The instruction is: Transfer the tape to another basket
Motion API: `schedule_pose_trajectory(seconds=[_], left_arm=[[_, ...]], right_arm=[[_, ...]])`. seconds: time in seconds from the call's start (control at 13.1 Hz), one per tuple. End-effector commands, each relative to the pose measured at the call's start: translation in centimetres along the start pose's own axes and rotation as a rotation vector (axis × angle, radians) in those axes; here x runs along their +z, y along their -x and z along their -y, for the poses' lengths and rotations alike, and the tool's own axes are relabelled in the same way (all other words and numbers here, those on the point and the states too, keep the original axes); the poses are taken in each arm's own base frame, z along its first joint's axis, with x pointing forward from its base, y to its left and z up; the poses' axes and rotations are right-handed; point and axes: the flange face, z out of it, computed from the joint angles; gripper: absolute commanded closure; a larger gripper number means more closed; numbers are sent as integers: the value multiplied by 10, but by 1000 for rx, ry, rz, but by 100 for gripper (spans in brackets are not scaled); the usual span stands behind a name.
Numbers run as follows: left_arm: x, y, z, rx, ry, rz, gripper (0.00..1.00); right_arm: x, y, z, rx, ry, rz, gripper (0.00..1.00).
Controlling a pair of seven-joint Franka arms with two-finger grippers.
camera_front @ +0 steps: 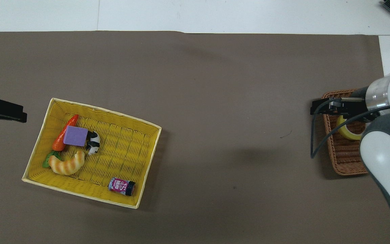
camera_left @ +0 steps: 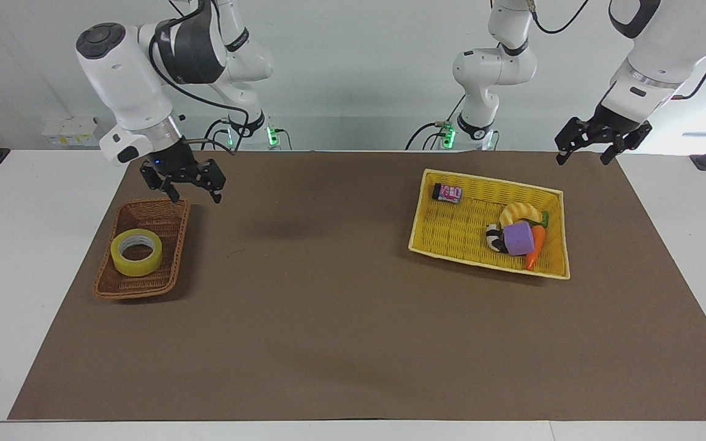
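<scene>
Woven wicker basket (camera_left: 144,257); glossy tape (camera_left: 136,252)

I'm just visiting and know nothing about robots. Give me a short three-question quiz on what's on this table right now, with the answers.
1. True or false: the yellow tape roll lies in the brown wicker basket.
2. Which of these is in the yellow basket? A) a purple block B) a spoon C) a cup
3. What is the right gripper holding?

Key
1. True. The roll lies flat in it, at the right arm's end of the table.
2. A. The purple block lies beside a toy carrot and a toy croissant.
3. Nothing. It is open high up by the wicker basket's edge nearest the yellow basket. The left gripper is open too and waits.
</scene>
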Motion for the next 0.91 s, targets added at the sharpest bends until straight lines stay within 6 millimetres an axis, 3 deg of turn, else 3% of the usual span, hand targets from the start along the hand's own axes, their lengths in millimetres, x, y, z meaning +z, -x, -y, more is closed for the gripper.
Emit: schedule_pose_trajectory(seconds=[0.0,0.08,0.46,0.61,0.84], left_arm=[[1,8,-1,3,-16,-4,0],[2,8,-1,3,-16,1,0],[-13,12,3,1,-55,20,0],[-24,18,4,-2,-56,58,0],[-34,22,3,-1,-56,54,0]], right_arm=[[-24,9,15,47,11,-46,0],[-39,6,15,44,5,-69,0],[-107,10,-30,113,6,-66,0],[-112,14,-52,148,12,-51,0],[-109,29,-56,124,18,-18,0]])
